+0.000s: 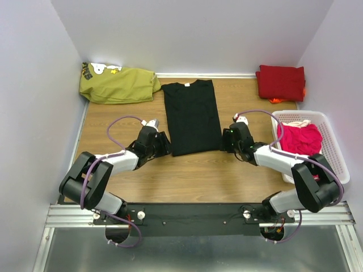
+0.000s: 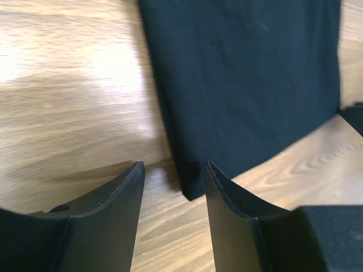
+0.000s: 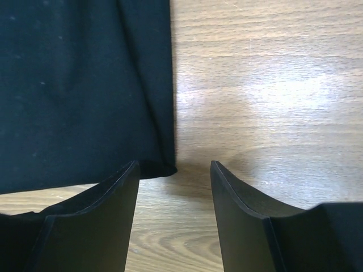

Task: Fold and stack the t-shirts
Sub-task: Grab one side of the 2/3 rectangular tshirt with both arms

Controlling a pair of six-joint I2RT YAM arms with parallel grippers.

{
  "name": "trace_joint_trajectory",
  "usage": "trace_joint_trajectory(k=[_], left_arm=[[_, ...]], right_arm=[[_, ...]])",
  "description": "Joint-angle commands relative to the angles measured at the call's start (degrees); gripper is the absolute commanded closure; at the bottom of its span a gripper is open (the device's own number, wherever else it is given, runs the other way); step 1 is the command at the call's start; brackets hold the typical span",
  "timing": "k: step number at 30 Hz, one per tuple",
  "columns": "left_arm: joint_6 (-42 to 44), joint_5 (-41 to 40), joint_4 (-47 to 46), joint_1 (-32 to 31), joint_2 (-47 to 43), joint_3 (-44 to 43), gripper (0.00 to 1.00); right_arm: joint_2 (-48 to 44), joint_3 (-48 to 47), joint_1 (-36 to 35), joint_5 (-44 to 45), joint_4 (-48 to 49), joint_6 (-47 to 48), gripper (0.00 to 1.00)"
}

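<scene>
A white basket [image 1: 334,148] sits at the right side of the bench [image 1: 193,175]. Bright pink t-shirts [image 1: 299,139] lie bunched up inside it. The black t-shirt [image 1: 191,116] lies flat in the middle of the bench. It is folded into a long strip, with its neck at the far end and its bottom edge near the arms. A dark red t-shirt [image 1: 281,82] sits folded in the far right corner, just behind the basket. A green t-shirt [image 1: 120,85] with a little picture on it lies in a soft heap in the far left corner. The left fingers [image 1: 164,145] are down low, just beside the near left corner of the black t-shirt. They are apart and hold nothing, and that corner lies on the wood just in front of the gap between them. The right fingers [image 1: 226,140] are down low by the near right corner. They are apart too, with nothing in them, and that corner lies just ahead of them.
</scene>
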State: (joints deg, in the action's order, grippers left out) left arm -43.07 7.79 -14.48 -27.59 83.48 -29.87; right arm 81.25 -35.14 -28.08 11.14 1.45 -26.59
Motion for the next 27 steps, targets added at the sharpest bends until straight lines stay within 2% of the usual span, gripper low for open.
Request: trace_joint_trajectory(k=[1,9,13,20,21,24,25,27], left_arm=[[-1.84,7.32,-6.17,0.00,1.33,1.74,0.46],[-2.98,10.58,-8.63,-0.09,3.88,2.53,0.53],[-3.60,10.84,-8.55,-0.09,4.23,2.97,0.60],[-3.60,10.05,-7.85,-0.09,4.41,3.41,0.69],[-3.51,9.96,-7.76,-0.09,4.41,3.41,0.70],[-3.16,9.52,-7.67,-0.09,4.93,2.89,0.76],[-3.07,9.44,-7.67,-0.09,5.11,2.71,0.80],[-2.72,9.35,-7.67,0.00,5.73,2.01,0.85]], right_arm=[[-1.97,2.70,-0.05,-0.85,6.53,-2.15,0.40],[-1.10,7.35,-0.14,-1.11,14.27,-5.14,0.43],[0.39,8.15,-0.05,-3.13,17.87,-5.93,0.43],[2.94,8.06,-0.14,-5.69,19.55,-6.19,0.48],[3.03,8.06,-0.05,-5.95,19.73,-6.37,0.50],[3.47,8.06,-0.14,-6.39,19.38,-6.54,0.64],[3.56,7.98,-0.14,-6.48,18.85,-6.46,0.74],[3.39,8.06,-0.14,-6.56,18.32,-6.54,0.83]])
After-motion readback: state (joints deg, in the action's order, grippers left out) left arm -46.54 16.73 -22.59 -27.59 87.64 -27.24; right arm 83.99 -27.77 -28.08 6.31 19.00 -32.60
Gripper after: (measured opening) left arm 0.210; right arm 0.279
